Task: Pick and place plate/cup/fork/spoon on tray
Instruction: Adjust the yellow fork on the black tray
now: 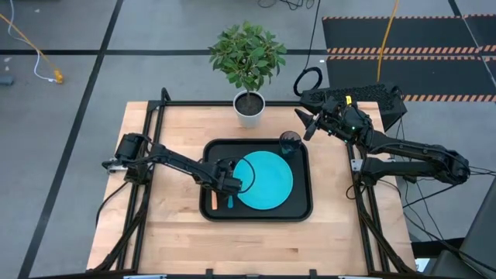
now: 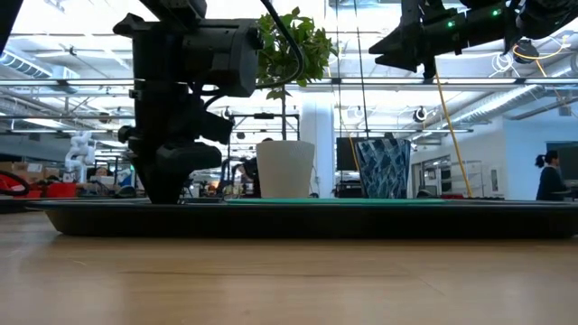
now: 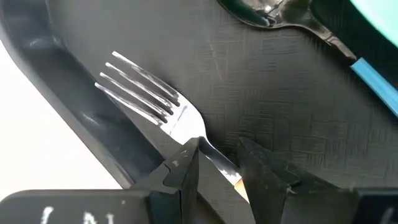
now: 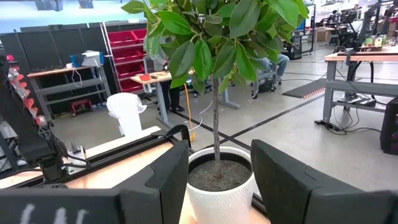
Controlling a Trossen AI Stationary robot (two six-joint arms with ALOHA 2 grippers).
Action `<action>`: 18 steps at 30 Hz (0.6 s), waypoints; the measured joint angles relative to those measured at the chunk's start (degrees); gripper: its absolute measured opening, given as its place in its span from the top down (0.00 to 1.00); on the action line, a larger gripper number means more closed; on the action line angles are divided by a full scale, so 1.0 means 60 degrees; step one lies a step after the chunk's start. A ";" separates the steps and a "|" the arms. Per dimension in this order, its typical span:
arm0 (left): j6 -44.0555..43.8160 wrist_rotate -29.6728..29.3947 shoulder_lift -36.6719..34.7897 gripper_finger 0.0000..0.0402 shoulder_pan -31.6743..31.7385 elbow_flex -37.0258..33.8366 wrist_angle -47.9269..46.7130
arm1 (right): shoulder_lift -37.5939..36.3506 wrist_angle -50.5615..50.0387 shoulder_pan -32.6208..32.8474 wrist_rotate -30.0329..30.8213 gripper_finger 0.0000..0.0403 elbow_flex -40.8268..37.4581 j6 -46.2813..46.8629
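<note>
The black tray (image 1: 302, 211) holds the turquoise plate (image 1: 265, 180), the dark cup (image 1: 290, 142) at its far right corner, the fork (image 3: 149, 96) and the spoon (image 3: 273, 14) with its blue handle (image 3: 376, 78). The fork and spoon lie flat on the tray's left strip, beside the plate. My left gripper (image 1: 225, 180) is low over that strip, a little open, its fingers on either side of the fork's neck. My right gripper (image 1: 307, 124) is open and empty, raised beyond the tray's far right corner, near the white plant pot (image 1: 249, 108). My left gripper comes from above, its two fingers astride the fork's neck (image 3: 208, 154), where the metal meets the orange handle (image 3: 235, 179). One fingertip (image 3: 185, 160) lies right beside the neck; I cannot tell whether it touches. The fork lies flat on the tray.
The white pot with the green plant (image 1: 248, 54) stands at the table's far edge, behind the tray; it also shows in the right wrist view (image 4: 221, 183). Bare wooden table (image 1: 170, 232) lies left, right and in front of the tray.
</note>
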 joint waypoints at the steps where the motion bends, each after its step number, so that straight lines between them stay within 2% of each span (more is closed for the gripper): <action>1: 0.0066 0.0007 0.0000 0.71 0.0014 0.0000 0.0000 | 0.0000 -0.0011 0.0002 0.0000 0.58 0.0000 -0.0002; 10: -0.0391 -0.0139 -0.0882 0.71 0.0040 -0.0022 -0.0488 | 0.0000 -0.0066 0.0000 0.0007 0.58 0.0000 -0.0004; 18: -0.0638 -0.0085 -0.0911 0.71 0.0022 -0.0036 -0.0328 | 0.0000 -0.0110 0.0000 0.0005 0.58 0.0000 -0.0011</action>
